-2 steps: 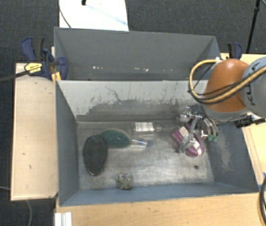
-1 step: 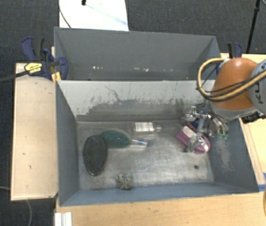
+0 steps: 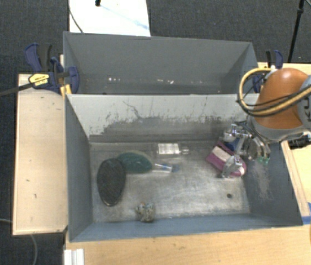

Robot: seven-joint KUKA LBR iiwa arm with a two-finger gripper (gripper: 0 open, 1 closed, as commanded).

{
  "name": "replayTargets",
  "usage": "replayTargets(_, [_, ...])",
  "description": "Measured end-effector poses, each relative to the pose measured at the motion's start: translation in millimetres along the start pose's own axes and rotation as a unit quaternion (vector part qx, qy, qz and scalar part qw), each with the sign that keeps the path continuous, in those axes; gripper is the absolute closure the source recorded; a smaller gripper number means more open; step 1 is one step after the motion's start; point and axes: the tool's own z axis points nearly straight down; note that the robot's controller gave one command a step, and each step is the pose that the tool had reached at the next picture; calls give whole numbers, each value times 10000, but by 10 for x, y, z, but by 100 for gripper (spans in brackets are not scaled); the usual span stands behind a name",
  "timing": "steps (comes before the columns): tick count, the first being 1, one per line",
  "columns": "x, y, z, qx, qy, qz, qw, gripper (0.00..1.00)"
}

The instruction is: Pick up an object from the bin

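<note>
My gripper point(image 3: 234, 164) sits low at the right end of the bin point(image 3: 78, 164), against a small purple block point(image 3: 218, 158) on the floor there. Can't tell if my jaws are spread or pinching it. Teal oval point(image 3: 134, 162) and dark oval point(image 3: 111, 181) lie side by side, touching, left.

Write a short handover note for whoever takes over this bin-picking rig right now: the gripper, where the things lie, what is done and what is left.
Gripper: low at the right end of the bin, right beside a small purple block; whether it grips the block cannot be told.
Things: a dark oval pad and a teal oval piece at the left, a clear plastic piece by the back wall, a small grey lump at the front.
Done: arm brought down to the purple block.
Left: confirm the grip, then lift one thing out.
</note>
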Motion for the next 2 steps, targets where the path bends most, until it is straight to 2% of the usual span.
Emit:
replayTargets(1, [-7,-15,-9,16,-10,0,10000,100])
replayTargets(2, [182,138,-1448,50,2,-991,9951,100])
